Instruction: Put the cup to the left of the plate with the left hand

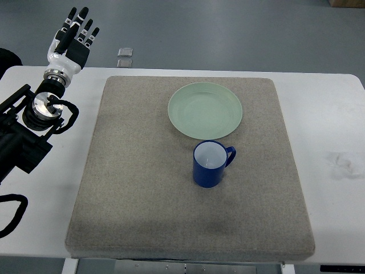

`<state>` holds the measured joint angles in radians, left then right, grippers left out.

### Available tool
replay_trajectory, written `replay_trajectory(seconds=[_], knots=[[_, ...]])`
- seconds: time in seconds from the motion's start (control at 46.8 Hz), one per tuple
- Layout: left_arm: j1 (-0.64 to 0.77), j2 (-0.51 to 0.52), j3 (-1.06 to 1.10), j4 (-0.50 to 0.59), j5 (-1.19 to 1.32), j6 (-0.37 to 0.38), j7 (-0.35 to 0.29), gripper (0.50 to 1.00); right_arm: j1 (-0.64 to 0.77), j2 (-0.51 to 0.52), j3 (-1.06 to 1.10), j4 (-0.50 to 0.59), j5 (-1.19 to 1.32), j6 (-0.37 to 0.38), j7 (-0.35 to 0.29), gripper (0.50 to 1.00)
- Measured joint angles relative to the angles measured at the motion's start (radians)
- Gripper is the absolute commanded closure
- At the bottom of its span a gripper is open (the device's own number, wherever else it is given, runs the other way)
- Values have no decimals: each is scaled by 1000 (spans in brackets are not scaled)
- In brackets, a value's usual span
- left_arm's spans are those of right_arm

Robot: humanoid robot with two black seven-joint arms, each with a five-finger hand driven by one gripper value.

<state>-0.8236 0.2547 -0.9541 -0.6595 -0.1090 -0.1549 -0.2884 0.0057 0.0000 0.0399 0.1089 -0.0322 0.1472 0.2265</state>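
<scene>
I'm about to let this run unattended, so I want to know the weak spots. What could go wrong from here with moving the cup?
The blue cup stands just below the green plate, nearly touching it, so fingers closing on it may nudge the plate. The left hand is far off at the table's upper left corner and must cross the grey mat; a low sweep could drag it. The cup's handle points right, away from the hand, so a rim or body grasp might tip it.

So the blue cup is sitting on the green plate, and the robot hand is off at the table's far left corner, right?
Not quite. The top view shows the blue cup standing upright on the grey mat, just in front of the green plate, not on it. The robot hand is indeed off at the table's far left corner.
</scene>
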Motion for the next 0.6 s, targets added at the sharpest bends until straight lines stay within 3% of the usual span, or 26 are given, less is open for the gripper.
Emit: replay_trajectory(seconds=[0.214,0.598], knots=[[1,-1,2,3,70,31,-49,506,0,0,0,0,0,0,0,568],[0,-1,52,-11,184,23,-48,506,1,0,0,0,0,0,0,568]])
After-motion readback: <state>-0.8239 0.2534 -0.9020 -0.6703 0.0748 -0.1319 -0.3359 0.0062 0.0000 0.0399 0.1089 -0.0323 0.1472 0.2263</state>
